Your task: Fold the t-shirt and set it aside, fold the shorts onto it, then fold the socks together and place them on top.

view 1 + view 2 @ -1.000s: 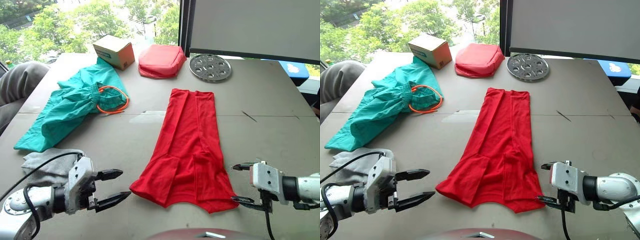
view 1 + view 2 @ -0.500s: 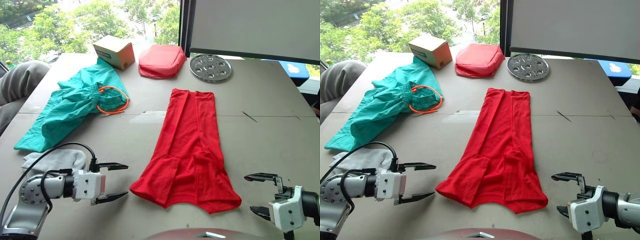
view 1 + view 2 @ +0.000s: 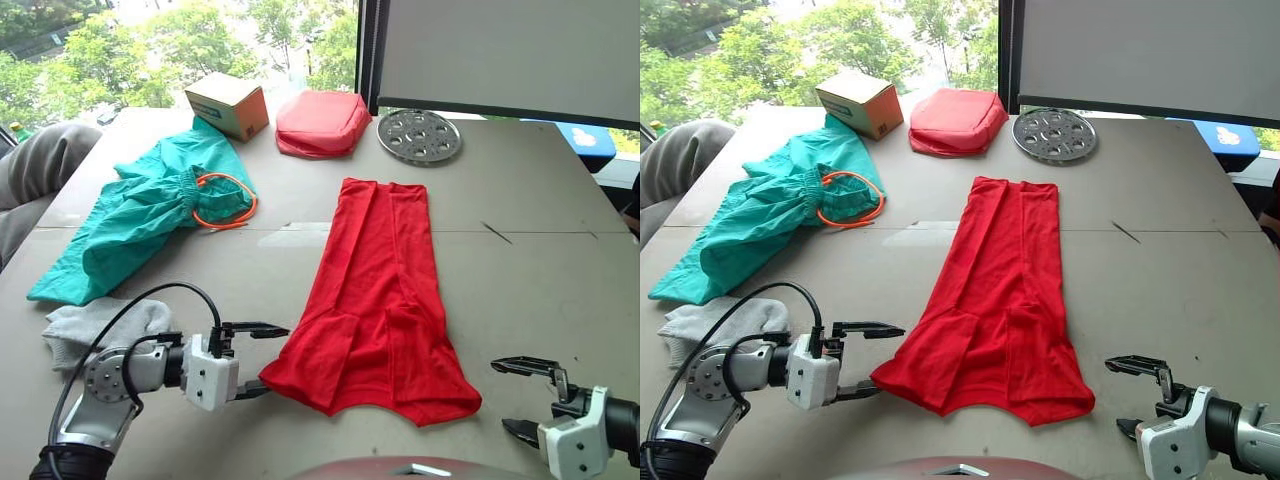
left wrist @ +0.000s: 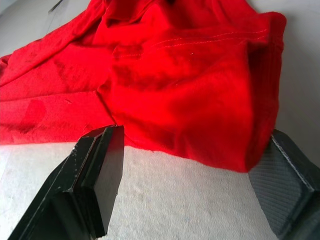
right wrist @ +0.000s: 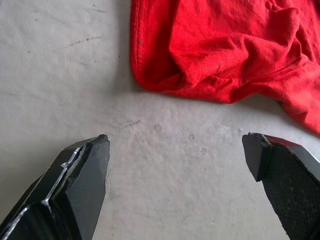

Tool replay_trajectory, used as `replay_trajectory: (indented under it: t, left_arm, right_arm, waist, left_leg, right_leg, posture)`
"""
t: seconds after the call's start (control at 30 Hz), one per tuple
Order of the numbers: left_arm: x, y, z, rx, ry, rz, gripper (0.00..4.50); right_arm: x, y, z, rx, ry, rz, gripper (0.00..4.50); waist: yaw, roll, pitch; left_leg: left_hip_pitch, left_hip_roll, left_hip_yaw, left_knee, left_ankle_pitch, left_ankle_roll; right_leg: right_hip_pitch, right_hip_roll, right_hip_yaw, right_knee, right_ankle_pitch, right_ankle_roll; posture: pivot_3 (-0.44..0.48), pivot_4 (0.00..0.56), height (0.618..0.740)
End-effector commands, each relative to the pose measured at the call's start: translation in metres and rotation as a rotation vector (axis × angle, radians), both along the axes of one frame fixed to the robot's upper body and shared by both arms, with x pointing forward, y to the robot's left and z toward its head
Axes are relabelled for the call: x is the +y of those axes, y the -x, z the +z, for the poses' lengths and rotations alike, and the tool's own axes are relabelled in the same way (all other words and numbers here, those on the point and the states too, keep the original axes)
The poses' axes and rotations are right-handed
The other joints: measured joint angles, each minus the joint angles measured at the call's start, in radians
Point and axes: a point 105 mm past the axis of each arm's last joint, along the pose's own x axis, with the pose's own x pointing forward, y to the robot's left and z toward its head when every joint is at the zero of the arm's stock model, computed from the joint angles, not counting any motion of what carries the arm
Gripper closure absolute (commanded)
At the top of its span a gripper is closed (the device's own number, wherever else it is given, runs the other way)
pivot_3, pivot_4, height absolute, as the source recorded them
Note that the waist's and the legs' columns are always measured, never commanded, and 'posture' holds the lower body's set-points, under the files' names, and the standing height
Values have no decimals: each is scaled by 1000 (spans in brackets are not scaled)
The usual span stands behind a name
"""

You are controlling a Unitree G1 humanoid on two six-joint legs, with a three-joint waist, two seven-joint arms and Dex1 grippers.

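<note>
The left tool (image 3: 258, 360) has slid up to the near corner of the t-shirt (image 3: 383, 290) on the surface, fingers wide (ready to pinch). The right tool (image 3: 530, 398), open too, waits just off the t-shirt's other corner.

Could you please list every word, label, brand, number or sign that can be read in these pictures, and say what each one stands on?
No text can be read in these pictures.
Cardboard box: a blue-green printed patch on its side, too small and blurred to read.
T-shirt, shorts, socks, red pouch and round metal plate: no print or label visible.
</note>
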Motion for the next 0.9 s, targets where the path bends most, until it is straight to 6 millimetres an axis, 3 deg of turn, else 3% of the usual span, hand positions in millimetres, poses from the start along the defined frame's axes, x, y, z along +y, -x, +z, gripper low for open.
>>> replay_trajectory:
  t: [0.03,0.1,0.13,0.17,0.23,0.27,0.37,0.73,0.9]
  left_arm:
    - [-1,0,2,-34,5,-13,670]
    - [-2,0,2,-32,15,-13,1186]
    - [-2,0,2,-30,19,-12,1797]
    - [-2,-1,3,-29,25,-9,1911]
    - [-1,-1,3,-24,32,3,2553]
    - [-1,-1,3,-19,34,7,3167]
    - [-1,-1,2,-6,47,24,4349]
    - [2,4,0,6,55,49,4433]
    - [6,7,-3,15,53,61,4433]
  right_arm:
    - [7,0,3,-28,-18,1,0]
    - [4,-2,1,-62,3,1,0]
    - [3,-2,0,-72,13,2,0]
    - [1,-1,0,-88,30,17,0]
    - [-1,1,-2,-104,54,45,0]
    - [-2,2,-3,-113,62,65,0]
    - [5,-2,-1,-159,54,109,0]
    - [32,-31,16,-294,44,193,0]
    - [35,-30,22,-302,47,223,0]
  waist:
    - [0,0,0]
    - [0,0,-1]
    - [0,0,-1]
    - [0,0,-1]
    - [0,-1,-1]
    - [0,-1,-1]
    - [-1,-1,-2]
    - [-4,0,-1]
    - [5,-1,-1]
  left_leg:
    - [0,0,0,0,0,0]
    - [0,1,1,0,0,0]
    - [1,0,1,0,0,0]
    - [1,1,1,0,0,0]
    - [1,1,1,1,0,0]
    - [1,1,1,1,0,0]
    - [1,0,1,1,0,0]
    - [12,9,9,1,0,-1]
    - [12,9,9,1,-2,-2]
  right_leg:
    - [0,0,0,0,0,0]
    - [0,0,0,0,0,0]
    - [0,0,1,0,0,0]
    - [0,0,1,0,0,0]
    - [0,0,1,0,0,0]
    - [0,0,1,0,0,0]
    - [1,0,1,1,0,0]
    - [7,2,0,1,0,0]
    - [7,2,-1,1,0,0]
  posture:
    - [0,150,739]
    - [0,150,739]
    - [0,150,739]
    - [0,150,739]
    - [0,150,739]
    - [0,150,739]
    - [0,150,739]
    - [0,150,739]
    - [0,150,739]
